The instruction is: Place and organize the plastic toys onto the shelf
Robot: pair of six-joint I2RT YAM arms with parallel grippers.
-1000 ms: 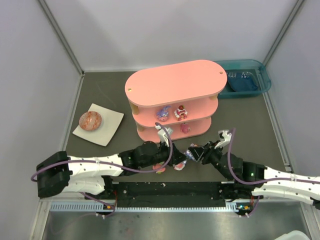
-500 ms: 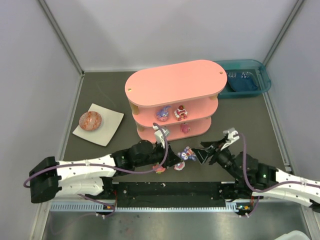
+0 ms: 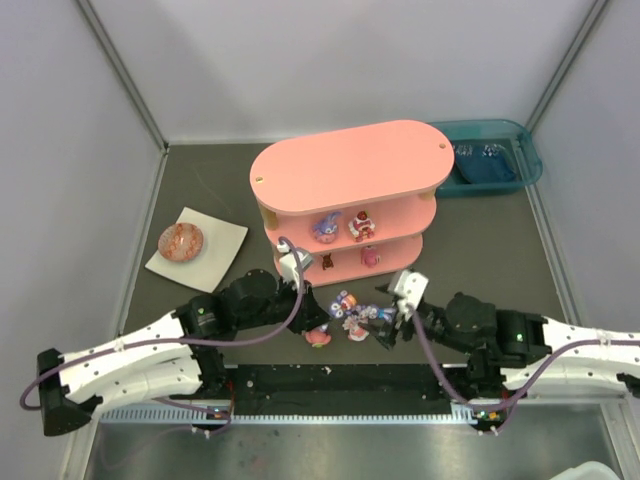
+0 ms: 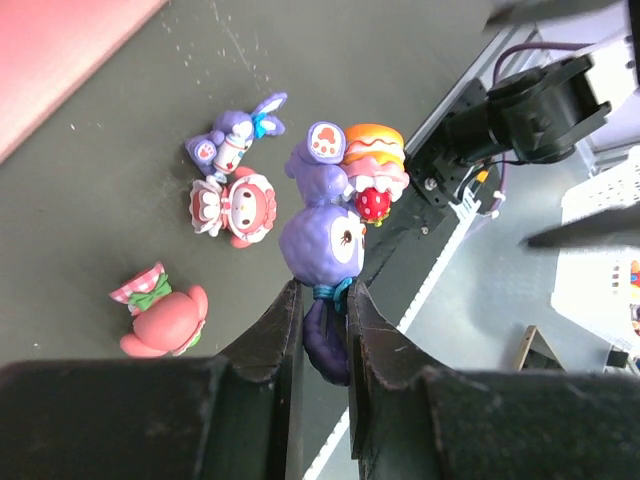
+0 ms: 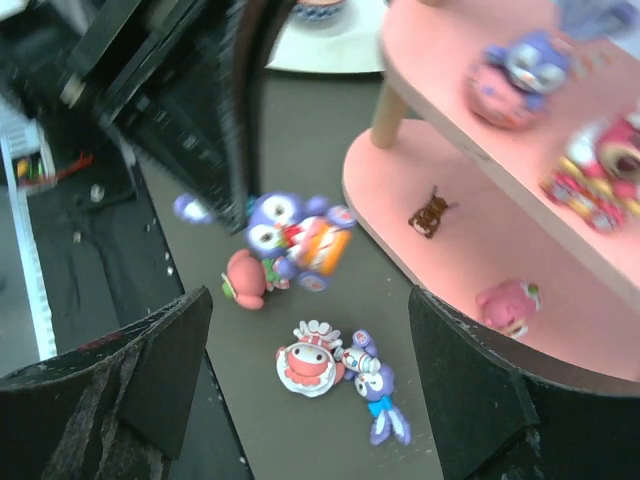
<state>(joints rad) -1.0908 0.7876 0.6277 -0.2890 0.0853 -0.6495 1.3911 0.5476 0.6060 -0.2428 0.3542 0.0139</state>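
My left gripper (image 4: 325,310) is shut on the ears of a purple plastic toy (image 4: 322,235) that carries an orange cake. The toy hangs above the table, held toy (image 3: 345,300) just in front of the pink three-tier shelf (image 3: 350,165). Three loose toys lie below: a purple bunny (image 4: 235,140), a red-and-white figure (image 4: 230,205) and a pink one (image 4: 160,315). My right gripper (image 5: 312,310) stands wide open above the red-and-white figure (image 5: 312,358) and bunny (image 5: 378,395), holding nothing. In the top view the right gripper (image 3: 385,315) is beside the cluster.
Several small toys stand on the shelf's middle and bottom tiers (image 3: 361,225). A white square plate (image 3: 215,262) with a speckled ball (image 3: 181,240) lies to the left. A teal bin (image 3: 490,160) sits behind the shelf at the right.
My right gripper opened wide, left the purple toy in my left gripper, and swung back over the toys. My left arm drew back to the left, keeping the purple toy.
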